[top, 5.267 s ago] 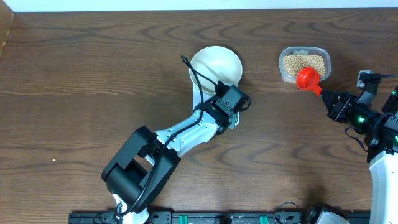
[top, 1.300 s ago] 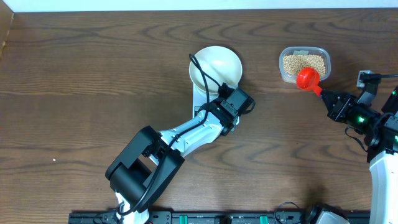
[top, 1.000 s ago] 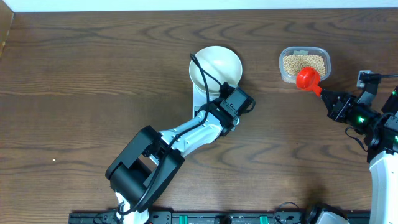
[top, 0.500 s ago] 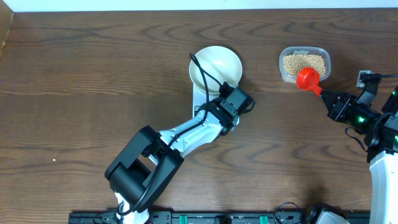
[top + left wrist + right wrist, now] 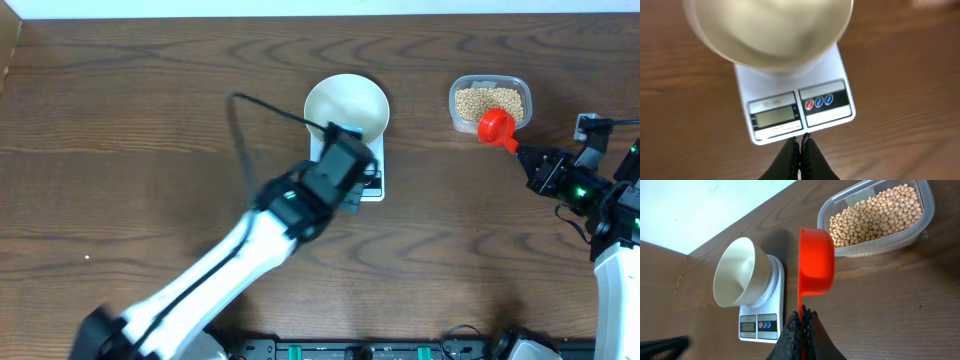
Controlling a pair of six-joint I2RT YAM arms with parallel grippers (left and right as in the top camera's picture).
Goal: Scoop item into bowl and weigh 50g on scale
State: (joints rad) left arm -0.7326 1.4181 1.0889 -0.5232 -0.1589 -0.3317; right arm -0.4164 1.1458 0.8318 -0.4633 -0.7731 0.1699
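**At the scale, the left arm has swung out long**

On the left half of the table (image 5: 120, 120), the left arm (image 5: 240, 250) looks very different from half a second ago. Then it sat folded, its bulky lower link bunched near the front edge. Now it stretches in one blurred diagonal from the bottom-left corner up to the scale (image 5: 373, 186). Its wrist has slid a little to the left, so the end of the scale with the display shows again from above. A black cable (image 5: 240, 110) arcs high over the arm, further left than before.

The left gripper (image 5: 801, 142) points down at the near edge of the scale, its fingers pressed together with nothing between them. The tips do not touch the scale. Just beyond them lie the grey display (image 5: 772, 117) and the red and blue buttons (image 5: 819, 102).

The bowl (image 5: 346, 105) sits on the far end of the scale, where it was.

Further right, nothing has moved. The beans (image 5: 489, 101) lie in the clear tub (image 5: 455, 115). The red scoop (image 5: 495, 125) hangs at the tub's near rim, its open side facing up. The right gripper (image 5: 801, 315) pinches its handle between closed fingers, and the right arm (image 5: 600, 200) reaches in from the right edge.
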